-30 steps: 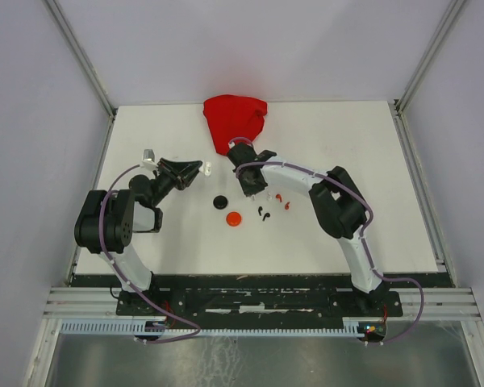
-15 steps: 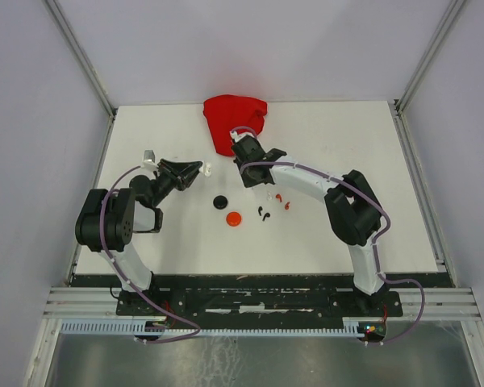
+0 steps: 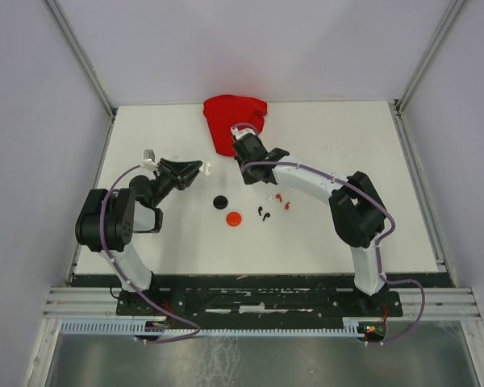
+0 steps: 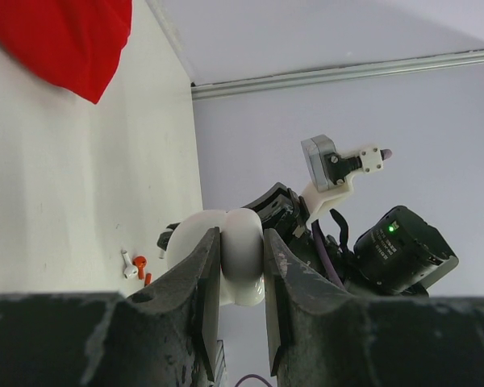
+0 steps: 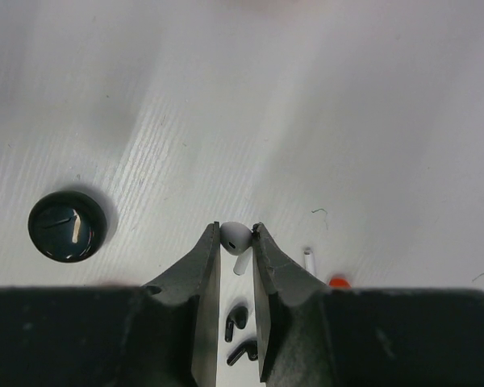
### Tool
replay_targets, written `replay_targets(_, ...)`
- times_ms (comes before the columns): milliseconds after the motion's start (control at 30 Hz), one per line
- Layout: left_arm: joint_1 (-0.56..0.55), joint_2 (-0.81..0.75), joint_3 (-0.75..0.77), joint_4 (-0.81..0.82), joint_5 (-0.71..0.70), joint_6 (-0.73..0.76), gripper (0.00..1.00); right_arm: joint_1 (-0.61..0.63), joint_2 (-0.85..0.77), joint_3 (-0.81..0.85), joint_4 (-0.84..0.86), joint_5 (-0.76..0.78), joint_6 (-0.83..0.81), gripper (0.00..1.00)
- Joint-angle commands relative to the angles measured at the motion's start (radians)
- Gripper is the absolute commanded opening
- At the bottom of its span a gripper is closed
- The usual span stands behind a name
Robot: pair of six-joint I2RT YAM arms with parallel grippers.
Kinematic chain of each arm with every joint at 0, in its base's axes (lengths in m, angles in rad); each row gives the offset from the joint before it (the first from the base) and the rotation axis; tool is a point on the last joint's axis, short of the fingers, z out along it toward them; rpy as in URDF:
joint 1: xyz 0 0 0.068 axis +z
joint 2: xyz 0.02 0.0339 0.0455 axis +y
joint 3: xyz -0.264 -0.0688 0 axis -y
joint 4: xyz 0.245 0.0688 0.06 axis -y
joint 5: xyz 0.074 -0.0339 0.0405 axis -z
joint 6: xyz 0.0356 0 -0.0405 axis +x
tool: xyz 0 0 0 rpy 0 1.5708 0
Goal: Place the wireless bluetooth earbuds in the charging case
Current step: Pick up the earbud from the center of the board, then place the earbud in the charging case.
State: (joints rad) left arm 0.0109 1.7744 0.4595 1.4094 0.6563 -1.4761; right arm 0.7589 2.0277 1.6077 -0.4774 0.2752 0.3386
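right gripper (image 5: 235, 230): jaws pinched on the bulb of a white earbud (image 5: 235, 236). glossy smooth plastic, rounded head with a small dark port. its stem hangs clear of the pads, so the long axis runs roughly along the fingers (image 5: 202, 282), bulb toward the tips and stem back toward the wrist camera, leaning slightly right in that view. fingers are matte black with a grainy surface. the earbud is held off the table (image 3: 347, 145), which is white with a faint wood-like grain.

left gripper (image 4: 242, 235): jaws closed on a white charging case (image 4: 242, 262), a smooth rounded pebble shape bulging out on either side of the pads. in the top view this case (image 3: 208, 168) sits at the left fingertips, just left of the right gripper (image 3: 244, 153) and apart from it.

on the table:
- black case (image 5: 67, 226), a glossy flat disc, lying lid-up.
- red case (image 3: 234, 218), a round disc just beside the black one, nearer the arm bases.
- black earbuds (image 5: 238, 318), two short curved stems side by side.
- second white earbud (image 5: 309, 260), stem running roughly up-down in the wrist view.
- red earbuds (image 3: 282, 200), tiny, orientation not readable.
- red cloth (image 3: 234, 121), soft and crumpled, at the far edge.
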Motion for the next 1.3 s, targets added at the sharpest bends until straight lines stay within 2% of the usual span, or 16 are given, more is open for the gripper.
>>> replay_targets(0,-0.006,0.005,-0.001,0.069,0.0,-0.05,0.03,-0.001,-0.071,0.001,0.039,0.032,-0.01,0.11)
replay_targets(267,-0.019,0.002,-0.014,0.072,-0.023,-0.05,0.03,0.0,-0.105,-0.028,0.071,0.061,-0.002,0.1)
replay_targets(533,-0.11,0.031,-0.015,0.077,-0.123,-0.089,0.03,0.0,-0.23,-0.133,0.247,0.093,-0.012,0.1)
replay_targets(700,-0.175,0.117,0.039,0.145,-0.123,-0.18,0.03,0.001,-0.34,-0.257,0.42,0.053,-0.072,0.1)
replay_targets(900,-0.233,0.189,0.104,0.18,-0.116,-0.22,0.03,0.0,-0.47,-0.454,0.723,-0.091,-0.144,0.1)
replay_targets(1067,-0.254,0.19,0.133,0.166,-0.113,-0.246,0.03,0.0,-0.503,-0.531,0.869,-0.169,-0.19,0.1)
replay_targets(1267,-0.264,0.185,0.147,0.164,-0.092,-0.262,0.03,0.0,-0.508,-0.687,1.159,-0.206,-0.232,0.1)
